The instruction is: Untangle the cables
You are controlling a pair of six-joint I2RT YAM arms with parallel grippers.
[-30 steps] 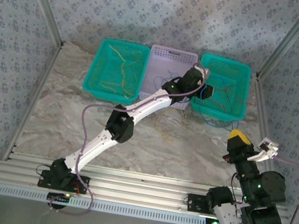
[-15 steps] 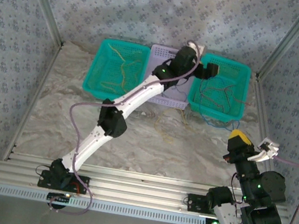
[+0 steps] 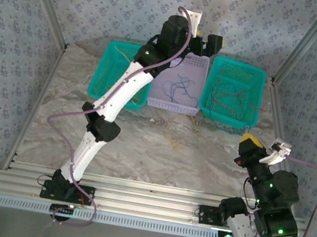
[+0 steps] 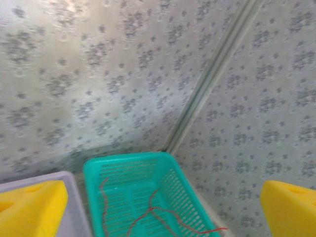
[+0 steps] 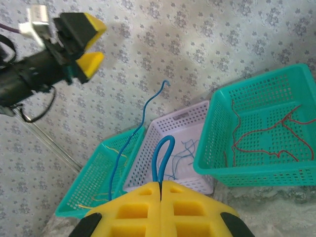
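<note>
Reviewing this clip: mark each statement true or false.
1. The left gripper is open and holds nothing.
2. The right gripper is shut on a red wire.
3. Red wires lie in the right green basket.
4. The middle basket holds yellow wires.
1. True. The left gripper has its fingers wide apart, with nothing between them.
2. False. The right gripper is shut on a blue wire, which loops up out of its closed fingers.
3. True. The red wires lie in the right green basket.
4. False. The middle basket holds blue wires.

No legible text, label, brand, number or sign on anything in view.
</note>
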